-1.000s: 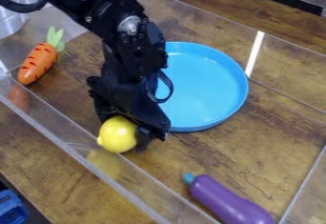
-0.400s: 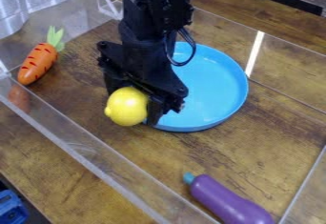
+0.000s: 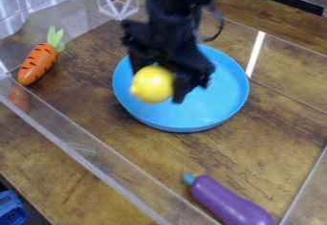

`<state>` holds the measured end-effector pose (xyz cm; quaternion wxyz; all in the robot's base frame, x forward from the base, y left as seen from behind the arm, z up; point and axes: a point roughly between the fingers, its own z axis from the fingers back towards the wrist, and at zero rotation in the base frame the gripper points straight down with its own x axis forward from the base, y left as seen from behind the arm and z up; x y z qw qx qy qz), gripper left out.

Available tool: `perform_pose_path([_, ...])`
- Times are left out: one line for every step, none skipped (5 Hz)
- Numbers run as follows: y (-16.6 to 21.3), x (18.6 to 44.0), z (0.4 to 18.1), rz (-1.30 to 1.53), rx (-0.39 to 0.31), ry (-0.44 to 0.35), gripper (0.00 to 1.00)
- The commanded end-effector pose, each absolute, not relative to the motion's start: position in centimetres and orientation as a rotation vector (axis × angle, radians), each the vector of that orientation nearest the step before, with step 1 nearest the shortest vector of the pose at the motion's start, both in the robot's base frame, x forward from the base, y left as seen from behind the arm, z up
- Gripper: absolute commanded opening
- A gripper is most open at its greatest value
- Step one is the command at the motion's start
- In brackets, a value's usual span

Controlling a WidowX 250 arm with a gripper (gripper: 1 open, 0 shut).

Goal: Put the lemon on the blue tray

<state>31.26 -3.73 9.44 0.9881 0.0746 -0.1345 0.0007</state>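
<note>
One lemon [image 3: 151,84], one blue tray [image 3: 225,102], one carrot [image 3: 40,60], one eggplant [image 3: 230,204].

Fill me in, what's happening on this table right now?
The arm's end effector is shut on the lemon and holds it up over the left part of the blue tray, not yet set down. The frame is blurred around the arm. A carrot lies at the far left of the wooden table, and an eggplant lies near the bottom right, both apart from the tray.
</note>
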Motion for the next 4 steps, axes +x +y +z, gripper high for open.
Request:
perform_pose_path([-5.3,33.2,10.3,-0.012,0.135,-0.343,0.00])
perform_pose_path([-5.6,33.9,9.3,-0.019,0.124,-0.365,0.00])
perform_pose_path([-5.7,34.7,8.3,-0.038,0.113,-0.383,0.00])
perform_pose_path([-5.5,35.3,8.1,-0.053,0.105,-0.401,0.00])
